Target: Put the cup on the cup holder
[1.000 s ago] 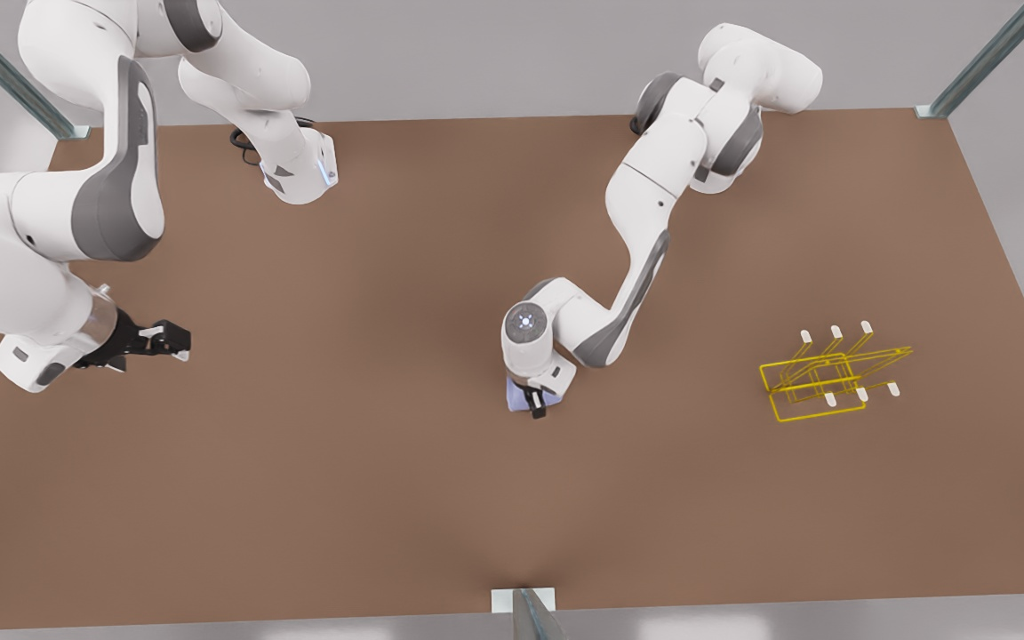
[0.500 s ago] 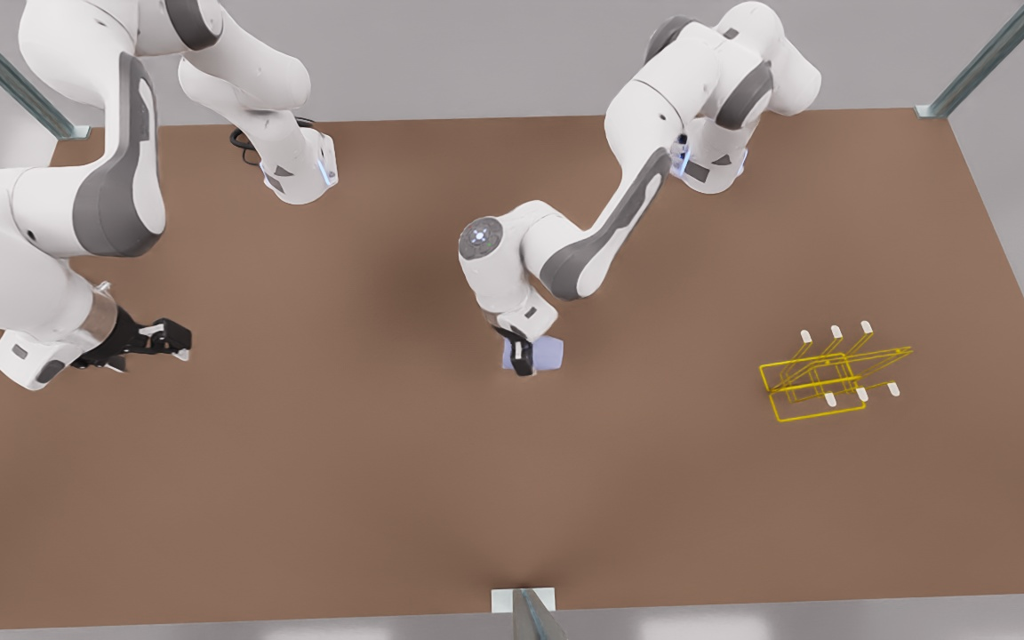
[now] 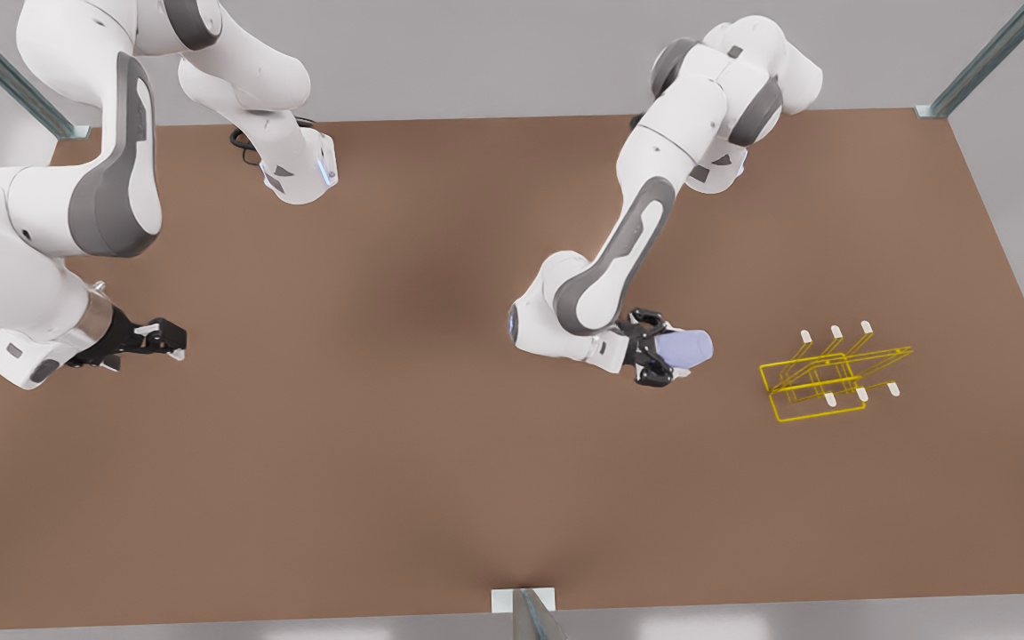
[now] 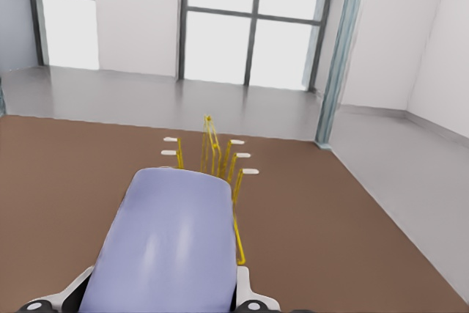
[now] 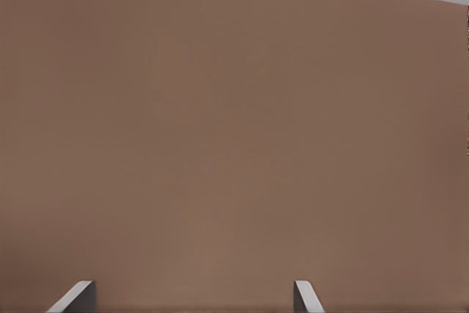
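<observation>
I see a plain lavender-blue cup (image 3: 686, 348) against the flat brown bench (image 3: 388, 462). Beside the cup, the cup holder (image 3: 823, 382) is bright yellow wire with white-tipped prongs. Both arms are white with grey panels.

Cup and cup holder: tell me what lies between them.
Nothing: in the front view, bare table separates the cup, held sideways in the left pincer, from the cup holder.

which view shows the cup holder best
The front view: the whole cup holder stands in the open on the table, base and white-tipped prongs clear, with the left hand holding the cup beside it. In the left wrist view the cup covers part of the holder. The right hand waits far off.
</observation>
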You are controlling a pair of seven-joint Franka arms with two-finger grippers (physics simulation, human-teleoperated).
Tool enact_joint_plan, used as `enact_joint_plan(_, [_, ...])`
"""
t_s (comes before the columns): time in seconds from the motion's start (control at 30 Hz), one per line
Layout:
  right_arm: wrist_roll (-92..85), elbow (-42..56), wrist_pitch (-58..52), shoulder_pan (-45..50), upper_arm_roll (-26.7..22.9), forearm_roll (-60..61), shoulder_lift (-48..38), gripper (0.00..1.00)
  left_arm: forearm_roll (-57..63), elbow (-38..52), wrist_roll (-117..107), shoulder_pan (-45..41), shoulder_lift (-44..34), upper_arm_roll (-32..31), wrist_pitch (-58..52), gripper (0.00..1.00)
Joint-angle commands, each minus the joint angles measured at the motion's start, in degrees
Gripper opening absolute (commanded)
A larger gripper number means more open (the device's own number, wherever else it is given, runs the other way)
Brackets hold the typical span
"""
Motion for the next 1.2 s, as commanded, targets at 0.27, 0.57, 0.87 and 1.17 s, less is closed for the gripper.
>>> enact_joint_plan(0.27, [-0.1,0.1,-0.2,0.1,-0.3,0.1,-0.4,1.00,4.8,-11.9,-1.0,5.5,-3.3,0.0,-4.8,0.77])
enact_joint_plan(0.57, [-0.1,0.1,-0.1,0.0,-0.2,0.1,-0.3,1.00,10.3,-19.9,-5.5,9.9,-5.4,0.1,-3.2,0.77])
enact_joint_plan(0.87, [-0.1,0.1,0.1,0.0,-0.3,0.1,-0.3,1.00,18.5,-26.2,-11.8,14.9,-6.1,0.1,-3.3,0.77])
enact_joint_plan(1.17, [-0.1,0.1,0.0,0.0,-0.3,0.1,-0.3,1.00,21.8,-32.8,-15.5,17.0,-7.8,0.1,-1.5,0.77])
